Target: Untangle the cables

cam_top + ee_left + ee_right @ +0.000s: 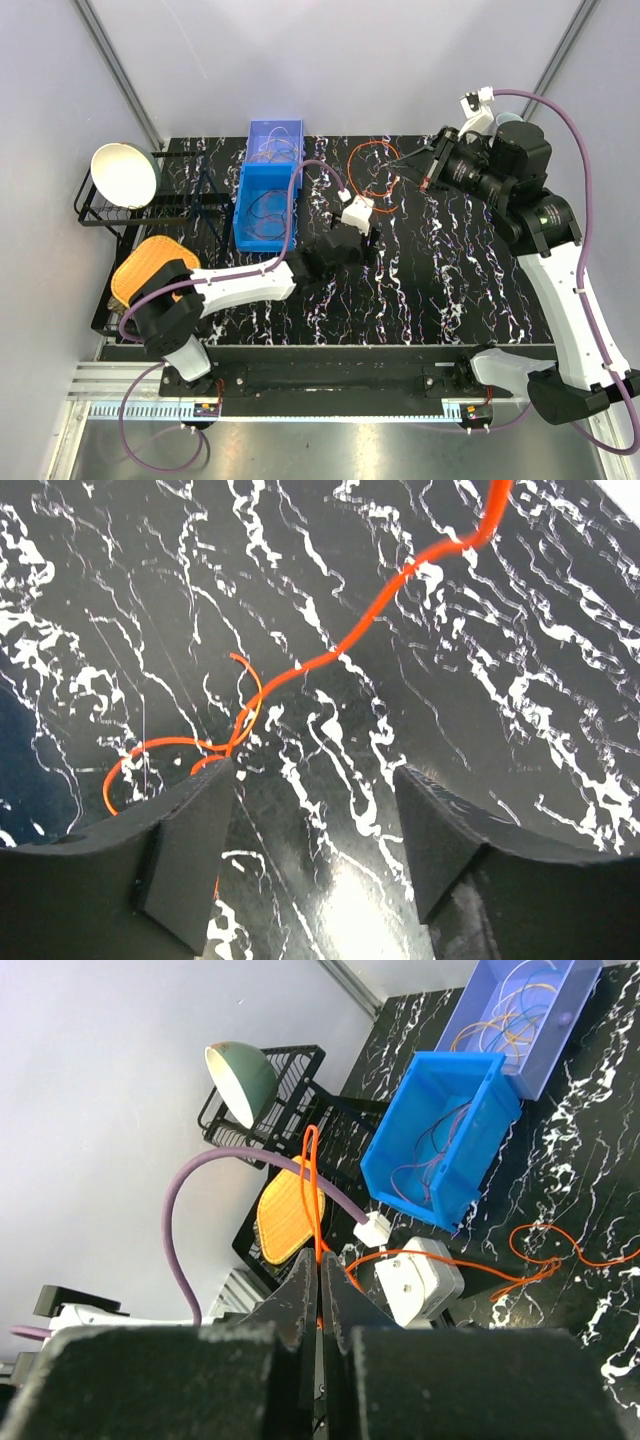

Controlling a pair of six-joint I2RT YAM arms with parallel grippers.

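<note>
An orange cable (372, 144) lies in loose loops on the black marbled table (450, 270), behind the middle. My right gripper (405, 165) is shut on one strand of it and holds it lifted; the strand rises between the closed jaws in the right wrist view (312, 1180). My left gripper (365, 225) is open and empty, low over the table. In the left wrist view the orange cable (340, 650) runs just ahead of the gripper (310, 775) and past its left fingertip (205, 790). More thin wires lie in the blue bin (246, 218) and the paler bin (256, 128).
The two bins stand end to end left of the cable in the top external view. A white bowl (125, 175) rests on a black wire rack (85, 215) at far left. An orange mesh pad (140, 265) lies near the left arm's base.
</note>
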